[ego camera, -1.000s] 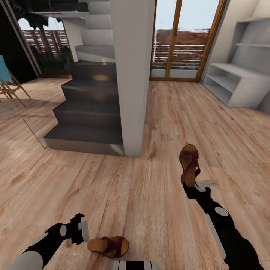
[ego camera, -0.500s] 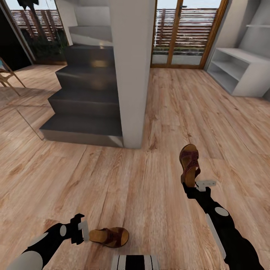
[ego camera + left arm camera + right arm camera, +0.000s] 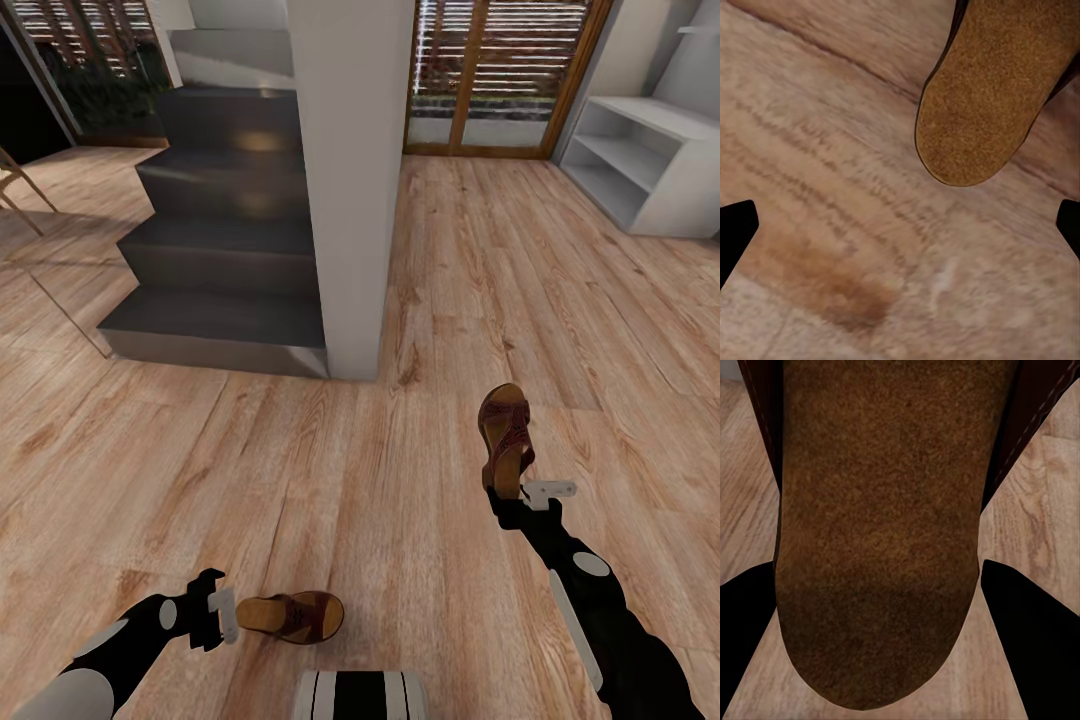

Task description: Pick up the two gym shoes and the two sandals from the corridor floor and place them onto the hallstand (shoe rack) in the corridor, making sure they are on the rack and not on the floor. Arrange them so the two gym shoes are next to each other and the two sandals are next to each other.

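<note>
Since the earlier frame the view has tipped downward — staircase (image 3: 225, 250) and hallstand (image 3: 650, 170) sit higher; arms and sandals hold position. Right gripper (image 3: 520, 488) is clenched on the upright sandal's (image 3: 506, 432) heel. Left gripper (image 3: 222, 612) stands released at the heel of the second sandal (image 3: 292, 615) lying on the corridor floor (image 3: 400, 520). Advice: centre the jaws on that heel before closing. Gym shoes unaccounted for — hallstand cut off at frame edge.

No readable text, label or number anywhere
</note>
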Robot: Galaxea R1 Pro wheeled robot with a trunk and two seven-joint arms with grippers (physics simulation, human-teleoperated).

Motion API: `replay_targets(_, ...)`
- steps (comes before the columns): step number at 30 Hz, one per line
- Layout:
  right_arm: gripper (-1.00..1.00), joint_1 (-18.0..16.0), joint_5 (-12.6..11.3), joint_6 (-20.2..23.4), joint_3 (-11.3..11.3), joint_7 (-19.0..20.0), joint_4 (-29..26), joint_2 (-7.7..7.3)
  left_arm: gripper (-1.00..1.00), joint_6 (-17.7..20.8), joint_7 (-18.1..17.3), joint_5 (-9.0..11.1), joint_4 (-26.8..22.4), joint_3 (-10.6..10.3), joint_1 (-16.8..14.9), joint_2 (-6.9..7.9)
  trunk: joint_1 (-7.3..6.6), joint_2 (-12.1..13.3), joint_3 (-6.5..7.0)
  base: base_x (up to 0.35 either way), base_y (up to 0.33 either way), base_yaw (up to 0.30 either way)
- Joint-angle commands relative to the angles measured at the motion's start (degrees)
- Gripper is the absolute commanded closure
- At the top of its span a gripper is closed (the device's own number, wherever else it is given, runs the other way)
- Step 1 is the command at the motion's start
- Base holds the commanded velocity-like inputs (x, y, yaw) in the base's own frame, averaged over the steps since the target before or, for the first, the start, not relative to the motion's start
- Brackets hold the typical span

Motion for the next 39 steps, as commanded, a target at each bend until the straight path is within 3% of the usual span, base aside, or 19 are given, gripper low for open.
replay_targets(1,1.0,-0.02,-0.04,0.32,-0.09,0.31,-0.11,0.01,-1.0,-0.29,-0.04,-0.59,-0.1,-0.15,-0.06,0.0,-0.01,-0.02,-0.06,0.0,0.0,0.0)
replay_targets(10,1.0,-0.02,-0.03,0.32,-0.09,0.31,-0.09,0.01,-1.0,-0.16,-0.06,-3.2,-2.91,-0.02,-0.68,-0.24,-0.01,-0.02,-0.08,0.0,0.0,0.0)
replay_targets(18,1.0,-0.02,-0.03,0.32,-0.09,0.31,-0.13,0.01,-1.0,1.18,-0.12,-3.54,-4.77,0.02,-0.71,-0.26,-0.01,-0.02,-0.13,0.0,0.0,0.0)
replay_targets(28,1.0,-0.02,-0.03,0.38,-0.09,0.31,-1.07,0.01,-1.0,2.86,-0.13,-3.61,-5.06,-0.05,-0.7,-0.2,0.25,-0.15,-3.01,0.0,0.0,0.0)
replay_targets(39,1.0,-0.02,-0.03,0.41,-0.09,0.31,-1.72,0.01,-1.0,3.04,-0.13,-3.66,-5.06,-0.06,-0.25,-0.04,0.25,-0.15,-3.4,0.0,0.0,-0.002)
